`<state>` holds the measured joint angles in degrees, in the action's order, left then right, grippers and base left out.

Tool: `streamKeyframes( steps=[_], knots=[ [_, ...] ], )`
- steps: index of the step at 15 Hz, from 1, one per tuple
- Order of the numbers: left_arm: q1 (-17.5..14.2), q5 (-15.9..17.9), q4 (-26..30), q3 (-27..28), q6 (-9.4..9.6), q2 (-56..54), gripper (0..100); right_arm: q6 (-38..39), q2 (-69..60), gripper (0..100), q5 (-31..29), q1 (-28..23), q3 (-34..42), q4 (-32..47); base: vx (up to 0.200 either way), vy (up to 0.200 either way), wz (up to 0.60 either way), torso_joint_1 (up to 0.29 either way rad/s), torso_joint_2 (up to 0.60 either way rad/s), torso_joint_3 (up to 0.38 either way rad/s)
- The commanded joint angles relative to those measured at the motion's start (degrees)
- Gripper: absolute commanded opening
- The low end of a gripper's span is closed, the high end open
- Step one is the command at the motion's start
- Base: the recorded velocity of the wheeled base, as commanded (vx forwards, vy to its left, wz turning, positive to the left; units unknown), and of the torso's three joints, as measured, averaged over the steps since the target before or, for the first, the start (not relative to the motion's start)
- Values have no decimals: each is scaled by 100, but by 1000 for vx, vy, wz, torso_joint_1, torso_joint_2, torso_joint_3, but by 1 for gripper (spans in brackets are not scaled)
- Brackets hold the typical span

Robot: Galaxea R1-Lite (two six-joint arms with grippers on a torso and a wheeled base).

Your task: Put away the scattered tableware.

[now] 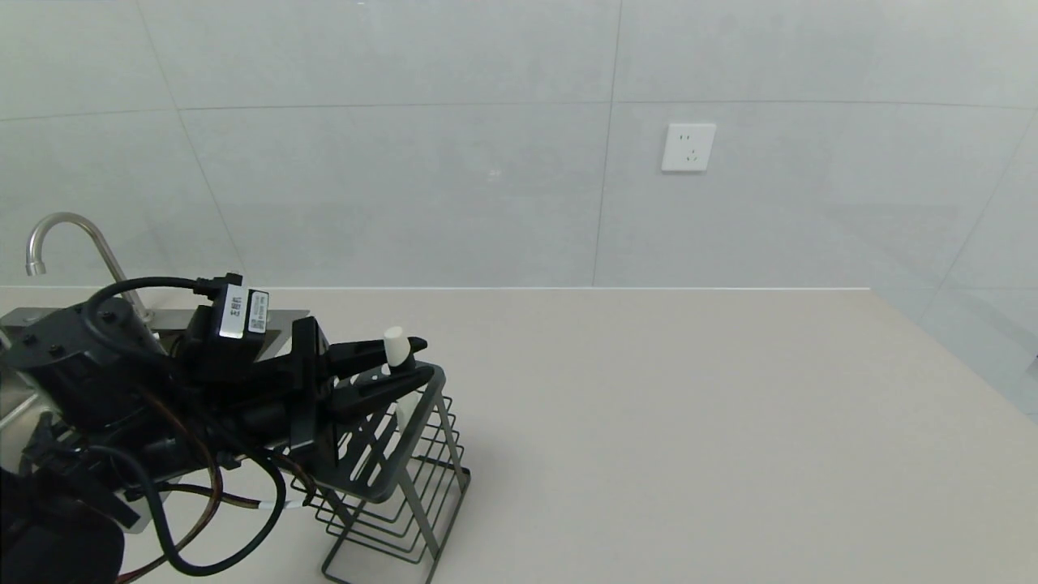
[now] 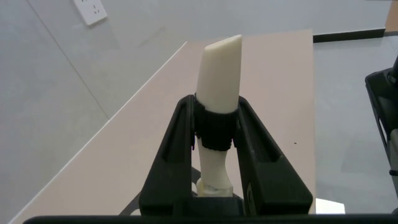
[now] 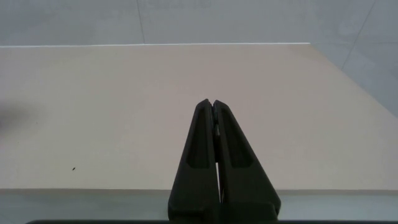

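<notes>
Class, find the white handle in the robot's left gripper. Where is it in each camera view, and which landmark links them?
Head view: white handle lower left, in the left gripper, above the wire rack.
Left wrist view: white handle mid-picture, between the fingers.
Right wrist view: right gripper shut over the counter.
Landmark: wall socket, in head and left wrist views.

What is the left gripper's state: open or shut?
Partly open and still opening: the left gripper has the white handle between its fingers, over the wire rack.
</notes>
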<state>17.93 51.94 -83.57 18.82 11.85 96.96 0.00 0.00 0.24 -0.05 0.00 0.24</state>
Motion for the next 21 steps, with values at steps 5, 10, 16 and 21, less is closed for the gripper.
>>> streamKeyframes(
  steps=[5,10,16,21],
  knots=[
    [-27,-18,16,-72,-69,-64,100,0,9,0,2,5,0,2,0,0,0,0,0,0],
    [-308,0,7,-291,-25,-1206,100,9,9,0,2,-4,-9,2,0,0,0,0,0,0],
    [-457,-149,69,-1513,-95,-3192,100,0,9,0,2,5,-9,2,0,0,0,0,0,0],
    [-932,-448,1255,-1882,-1211,-6374,100,9,9,0,2,-4,-9,2,0,0,0,0,0,0]
  ],
)
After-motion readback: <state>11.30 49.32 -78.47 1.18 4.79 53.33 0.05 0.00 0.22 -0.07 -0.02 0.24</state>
